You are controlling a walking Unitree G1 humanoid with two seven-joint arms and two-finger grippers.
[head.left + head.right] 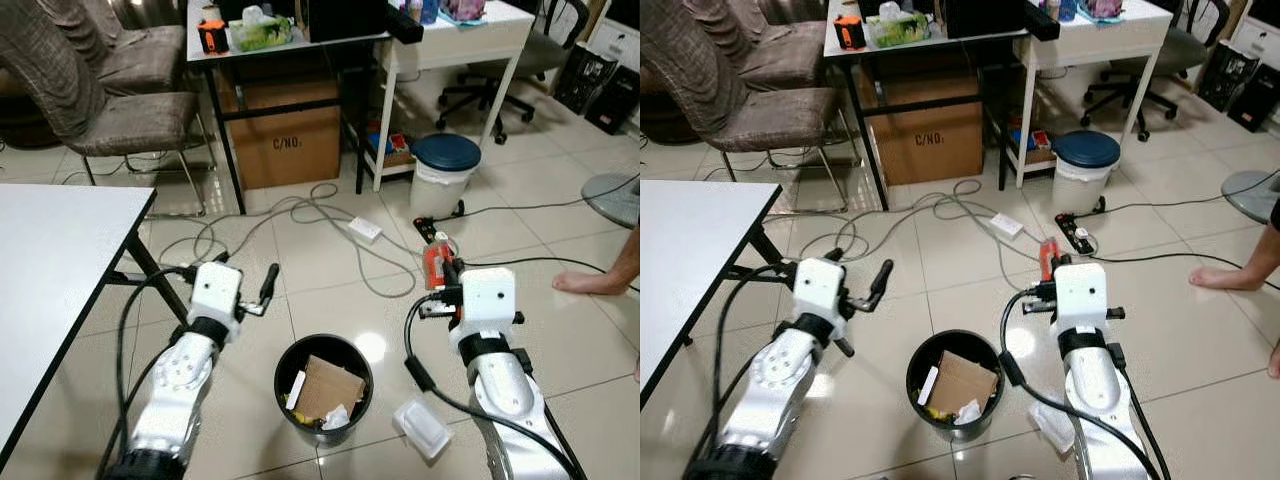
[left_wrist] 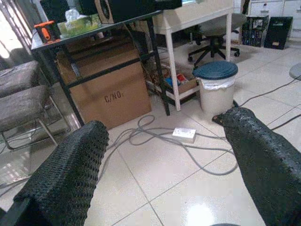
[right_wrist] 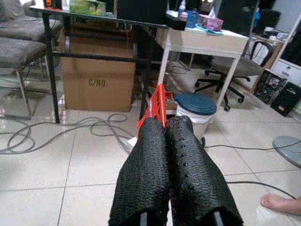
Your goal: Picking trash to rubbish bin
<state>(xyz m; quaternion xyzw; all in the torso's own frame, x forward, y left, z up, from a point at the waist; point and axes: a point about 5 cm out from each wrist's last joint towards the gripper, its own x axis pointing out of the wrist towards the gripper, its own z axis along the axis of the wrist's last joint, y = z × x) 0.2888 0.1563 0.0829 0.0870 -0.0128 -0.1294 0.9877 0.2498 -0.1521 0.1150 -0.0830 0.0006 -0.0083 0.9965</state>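
A black rubbish bin (image 1: pixel 290 362) stands on the tiled floor between my two arms, holding cardboard (image 1: pixel 325 388) and wrappers. My right gripper (image 3: pixel 165 123) hovers to the right of and beyond the bin, shut on an orange wrapper (image 3: pixel 157 106) that sticks out past its fingertips; the wrapper (image 1: pixel 433 262) hangs above the floor. Left of the bin, my left gripper (image 1: pixel 245 270) is open and holds nothing, its fingers (image 2: pixel 70 174) spread wide. A clear plastic container (image 1: pixel 423 427) lies on the floor just right of the bin, beside my right arm.
A white table (image 1: pixel 60 260) is at my left. Grey cables and a power strip (image 1: pixel 365 229) cross the floor ahead. Beyond are a cardboard box (image 1: pixel 290 140) under a desk, a white bin with a blue lid (image 1: pixel 445 170), and chairs. A person's bare foot (image 1: pixel 590 282) is at right.
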